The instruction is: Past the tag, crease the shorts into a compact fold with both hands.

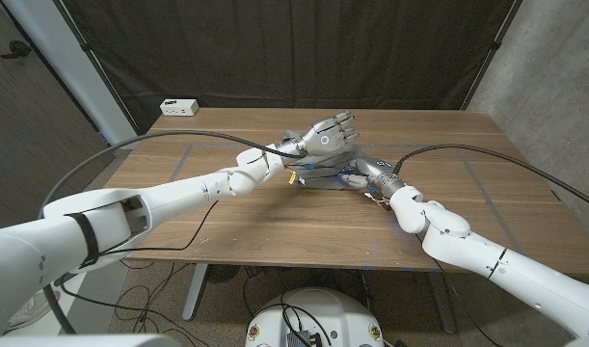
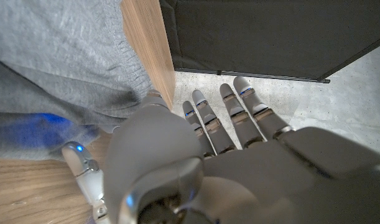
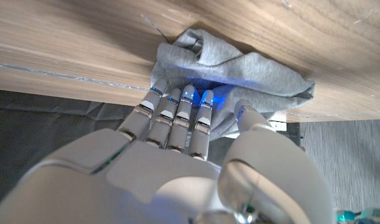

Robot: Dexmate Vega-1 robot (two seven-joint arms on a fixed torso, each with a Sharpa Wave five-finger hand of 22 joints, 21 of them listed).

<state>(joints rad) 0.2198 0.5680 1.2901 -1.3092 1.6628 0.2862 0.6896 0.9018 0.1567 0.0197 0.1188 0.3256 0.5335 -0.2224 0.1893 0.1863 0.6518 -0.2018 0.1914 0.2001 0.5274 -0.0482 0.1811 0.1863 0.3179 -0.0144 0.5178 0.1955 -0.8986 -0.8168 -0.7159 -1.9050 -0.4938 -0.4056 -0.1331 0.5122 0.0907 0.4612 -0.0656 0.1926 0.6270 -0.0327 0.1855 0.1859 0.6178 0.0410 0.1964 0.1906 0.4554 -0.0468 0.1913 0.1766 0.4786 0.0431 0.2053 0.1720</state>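
- We could read no text, brand, number or sign in any view.
- The white box (image 1: 179, 106) at the table's far corner showed dark marks on its side, too small for us to read.
- The shorts (image 3: 239, 68) bore no print or label that we could read.

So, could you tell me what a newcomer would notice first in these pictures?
Probably the two white arms meeting at mid-table over small grey shorts, already bunched into a compact bundle. The left hand hovers above them with fingers spread, while the right hand has its fingertips against the cloth. A white box sits at the far left corner.
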